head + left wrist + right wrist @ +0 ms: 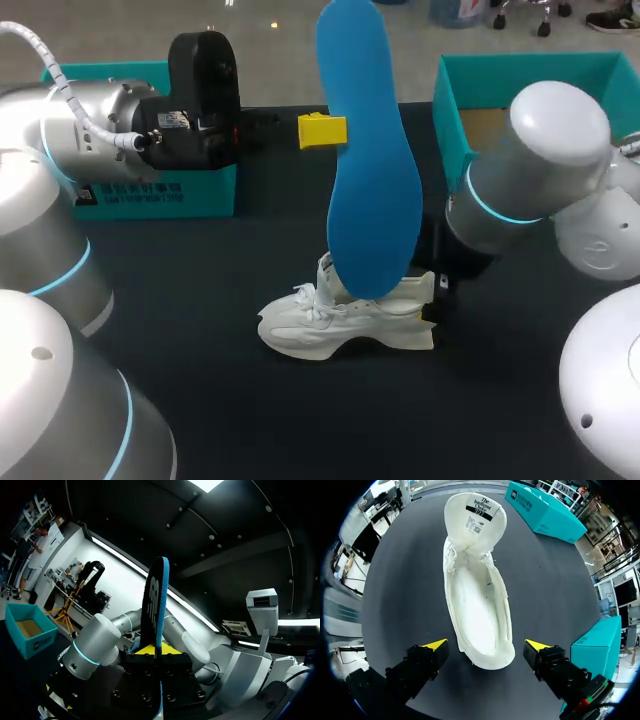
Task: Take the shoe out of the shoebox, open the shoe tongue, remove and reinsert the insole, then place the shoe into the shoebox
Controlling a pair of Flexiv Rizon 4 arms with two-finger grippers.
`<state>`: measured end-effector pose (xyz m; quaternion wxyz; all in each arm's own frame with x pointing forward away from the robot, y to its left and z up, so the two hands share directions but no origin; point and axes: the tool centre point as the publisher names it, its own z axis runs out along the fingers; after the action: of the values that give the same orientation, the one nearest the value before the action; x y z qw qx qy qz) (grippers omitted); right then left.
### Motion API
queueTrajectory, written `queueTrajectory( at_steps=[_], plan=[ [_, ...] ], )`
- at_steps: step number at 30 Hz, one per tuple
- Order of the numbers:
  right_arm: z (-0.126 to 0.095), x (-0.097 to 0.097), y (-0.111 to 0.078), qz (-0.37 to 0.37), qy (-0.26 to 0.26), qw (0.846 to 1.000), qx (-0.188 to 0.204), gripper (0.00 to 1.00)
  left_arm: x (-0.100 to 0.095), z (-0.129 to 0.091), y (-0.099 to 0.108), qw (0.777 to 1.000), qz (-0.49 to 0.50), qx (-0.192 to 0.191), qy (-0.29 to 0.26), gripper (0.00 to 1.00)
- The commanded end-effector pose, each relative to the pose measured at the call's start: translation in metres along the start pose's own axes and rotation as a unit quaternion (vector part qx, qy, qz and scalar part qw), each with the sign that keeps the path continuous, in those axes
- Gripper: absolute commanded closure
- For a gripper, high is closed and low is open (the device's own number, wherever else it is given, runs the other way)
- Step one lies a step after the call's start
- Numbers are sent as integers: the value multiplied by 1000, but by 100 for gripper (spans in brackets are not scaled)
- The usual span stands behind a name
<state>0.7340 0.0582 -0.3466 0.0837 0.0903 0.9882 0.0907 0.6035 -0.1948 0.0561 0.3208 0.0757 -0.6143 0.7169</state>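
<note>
Insole (pixel 370 160) hangs clamped in left claw (pixel 152 650) over white sneaker (pixel 477 595); right claw (pixel 486 645) gapes astride heel, so sneaker could skid at reinsertion.

One shoe (pixel 340 325), one insole (pixel 370 170), two teal boxes (pixel 160 190) (pixel 455 140).

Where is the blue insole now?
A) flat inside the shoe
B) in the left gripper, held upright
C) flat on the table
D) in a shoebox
B: the left gripper is shut on the insole, which stands upright between its fingers, and the right wrist view shows the shoe empty inside.
</note>
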Motion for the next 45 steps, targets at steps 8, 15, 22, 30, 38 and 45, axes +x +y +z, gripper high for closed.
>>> queueTrajectory(
  at_steps=[8, 15, 22, 30, 38, 45],
  plan=[
    [2, 2, 3, 7, -15, 990, 142, 0, -1, 1, 1, 1000, 0, 1, 1, 100],
    [2, 2, 3, 7, -15, 990, 142, 0, -1, 1, 1, 1000, 0, 1, 1, 100],
    [1, 5, 3, 5, -5, 991, 135, 0, -1, 1, 1, 1000, 0, 1, 1, 100],
    [-12, 13, 12, -27, 3, 989, 145, 0, -1, 1, 1, 1000, 0, 1, 1, 100],
    [-13, 14, 15, -18, -2, 989, 144, 0, -1, 1, 1, 1000, 0, 1, 1, 100],
    [-13, 14, 15, -18, -2, 989, 144, 0, -1, 1, 1, 1000, 0, 1, 1, 100]
  ],
)
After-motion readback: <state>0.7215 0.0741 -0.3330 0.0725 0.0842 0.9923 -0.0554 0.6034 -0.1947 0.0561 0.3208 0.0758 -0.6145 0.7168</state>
